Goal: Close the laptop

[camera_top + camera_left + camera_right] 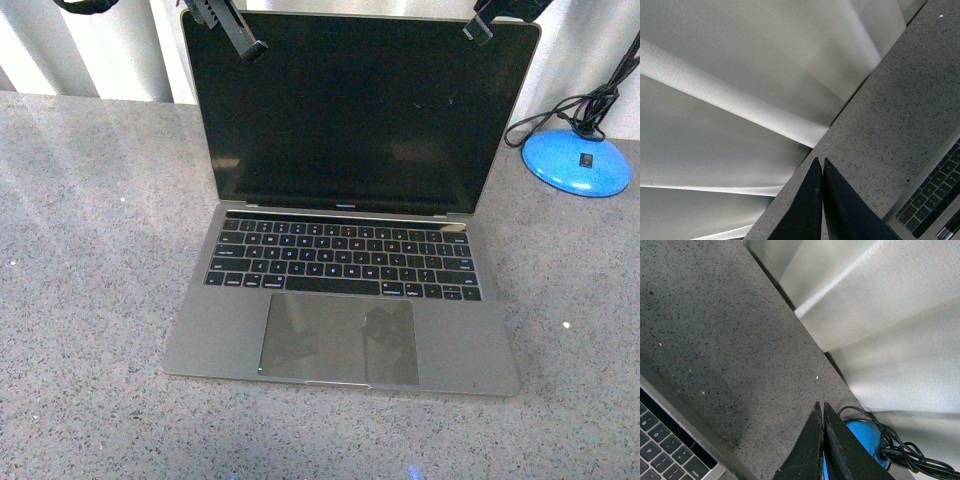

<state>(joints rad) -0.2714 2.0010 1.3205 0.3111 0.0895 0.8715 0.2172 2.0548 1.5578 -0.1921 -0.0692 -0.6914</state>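
Observation:
The grey laptop (345, 290) stands open on the speckled grey table, its black screen (355, 110) upright and facing me, keyboard and large trackpad toward me. My left gripper (253, 48) is shut and empty, its tip in front of the screen's top left corner. My right gripper (472, 32) is shut and empty at the screen's top right corner. The left wrist view shows the shut gripper (819, 162) over the table's back edge with a corner of the keyboard (935, 197) beside it. The right wrist view shows the shut gripper (820, 406) and keyboard (665, 450).
A blue round base (577, 160) with a tangle of black cable (590, 105) lies on the table to the right of the laptop; it also shows in the right wrist view (862, 437). A pale pleated curtain (740, 90) hangs behind the table's back edge.

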